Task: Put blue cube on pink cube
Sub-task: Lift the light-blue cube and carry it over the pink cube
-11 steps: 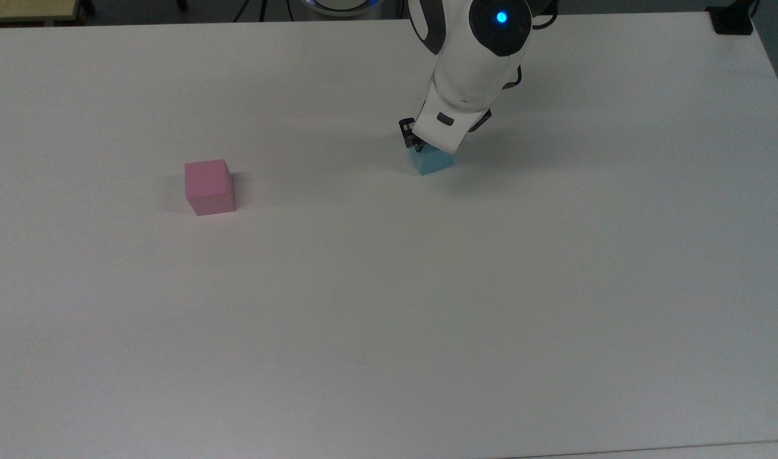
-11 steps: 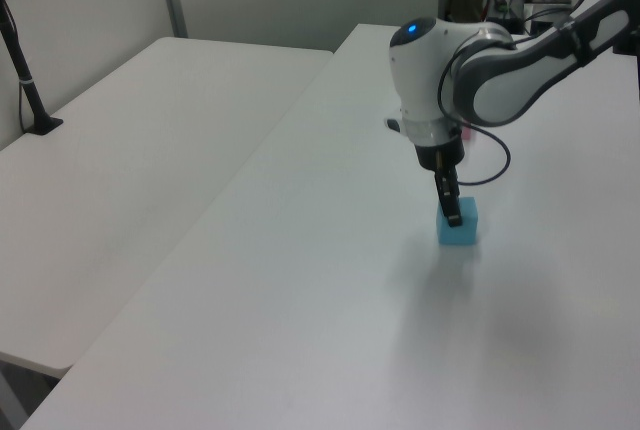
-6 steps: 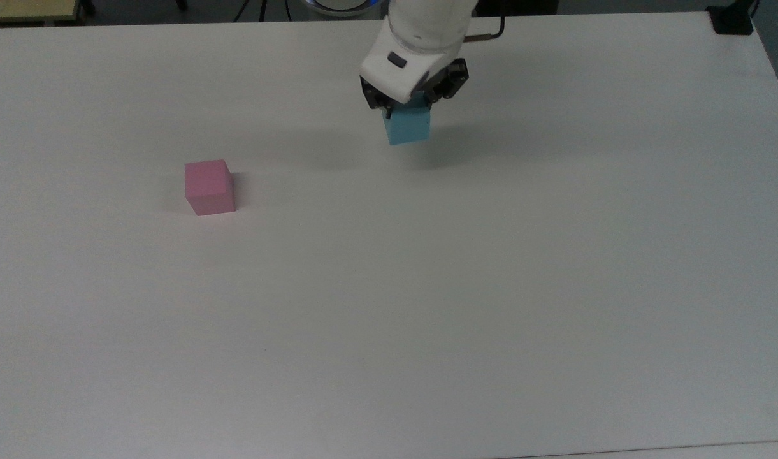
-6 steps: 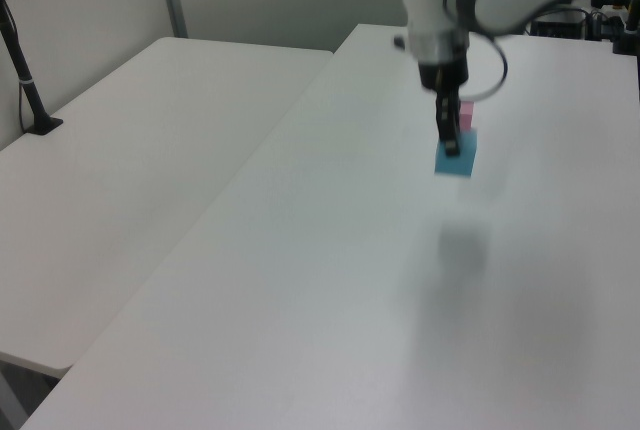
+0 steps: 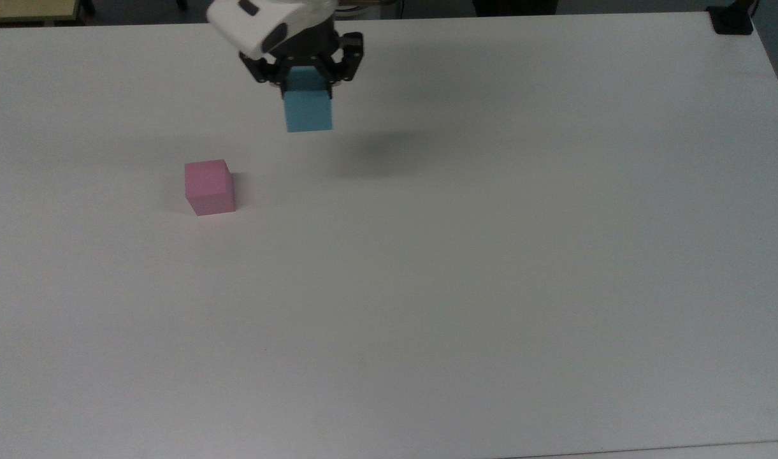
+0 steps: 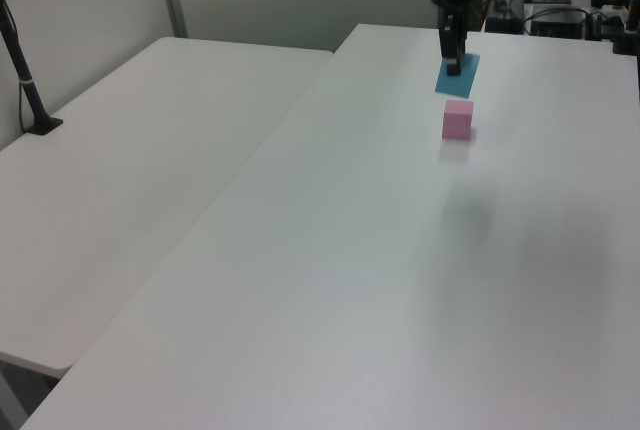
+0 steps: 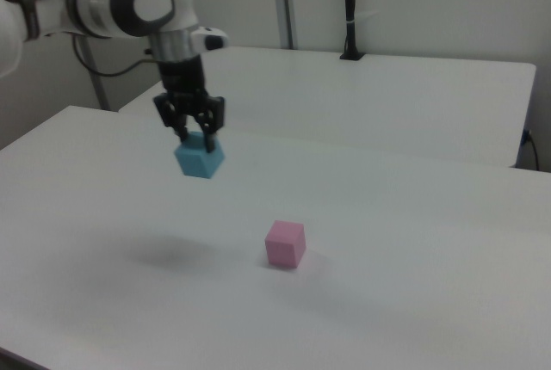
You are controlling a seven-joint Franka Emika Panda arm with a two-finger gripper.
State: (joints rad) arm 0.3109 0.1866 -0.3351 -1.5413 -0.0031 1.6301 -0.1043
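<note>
The blue cube (image 5: 308,109) hangs well above the white table (image 5: 427,287), held between the black fingers of my gripper (image 5: 306,86), which is shut on it. In the right view the gripper (image 7: 195,139) holds the blue cube (image 7: 200,160) up and to the right view's left of the pink cube (image 7: 285,243). The pink cube (image 5: 209,187) rests on the table, to the top view's lower left of the held cube. In the left view the blue cube (image 6: 457,74) is just above the pink cube (image 6: 458,119) in the picture, under the gripper (image 6: 452,62).
A second white table (image 6: 130,180) adjoins on the left view's left, with a black post (image 6: 22,65) clamped at its edge. A black mount (image 5: 731,19) sits at the top view's far right corner. The cube's shadow (image 5: 379,153) falls on the table.
The gripper has lifted the blue cube off the table and carried it toward the top view's left, closer to the pink cube. The pink cube has stayed put.
</note>
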